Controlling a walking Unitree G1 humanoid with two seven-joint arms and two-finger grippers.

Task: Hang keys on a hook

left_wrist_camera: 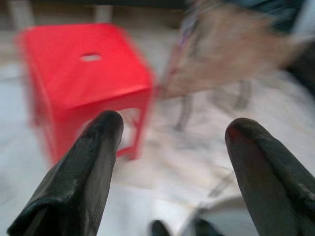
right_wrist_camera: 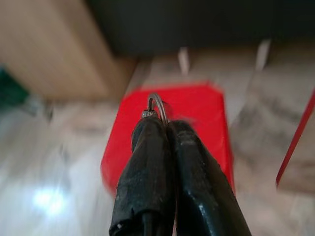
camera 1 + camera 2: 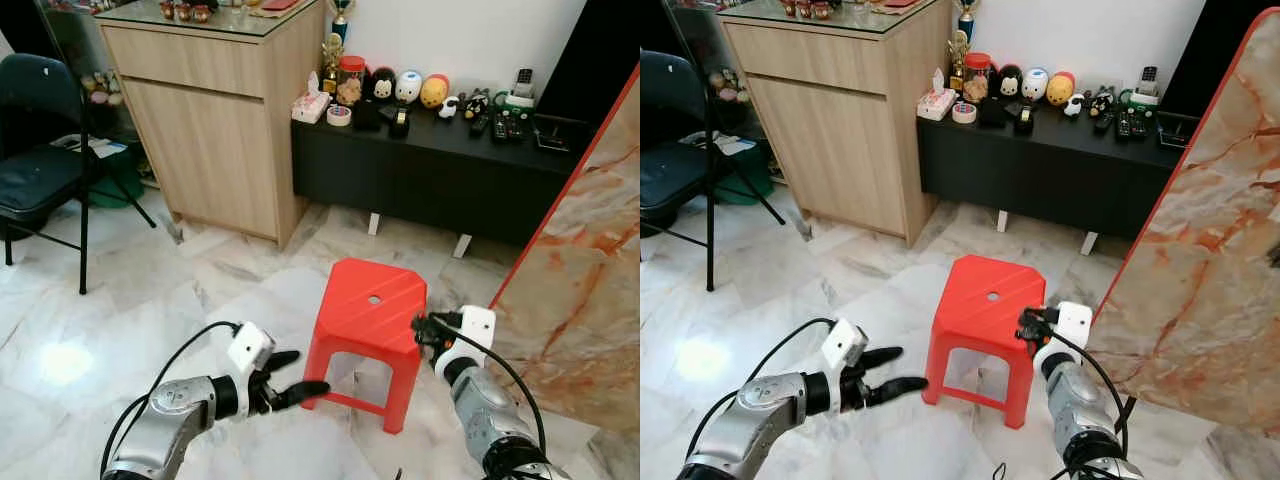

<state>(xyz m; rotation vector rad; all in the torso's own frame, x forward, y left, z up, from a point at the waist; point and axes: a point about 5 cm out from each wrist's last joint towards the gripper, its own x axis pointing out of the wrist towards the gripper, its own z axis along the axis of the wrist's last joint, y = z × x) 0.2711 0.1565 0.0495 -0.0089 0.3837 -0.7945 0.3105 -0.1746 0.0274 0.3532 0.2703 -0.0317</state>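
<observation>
Right gripper: fingers pressed together on a thin metal key ring, which pokes out just past the tips. The keys themselves cannot be made out. In the head views this gripper hovers over the near right edge of the red stool.

Left gripper: fingers spread wide, holding nothing, low over the marble floor beside the stool's left legs.

No hook is identifiable. Ahead: wooden cabinet, low black counter with figurines and remotes, a marble-pattern panel leaning on the right, a black chair at far left.

Judgement: you are in the carry phase; hanging is not yet begun. Both wrist views are smeared, so slow down before any fine move.

Advice:
- Keep your right grip firm; the ring is pinched at the very tips and could slip.
- Locate the hook first, then bring the ring's open loop square to it.
- Park your left arm clear of the stool legs.
</observation>
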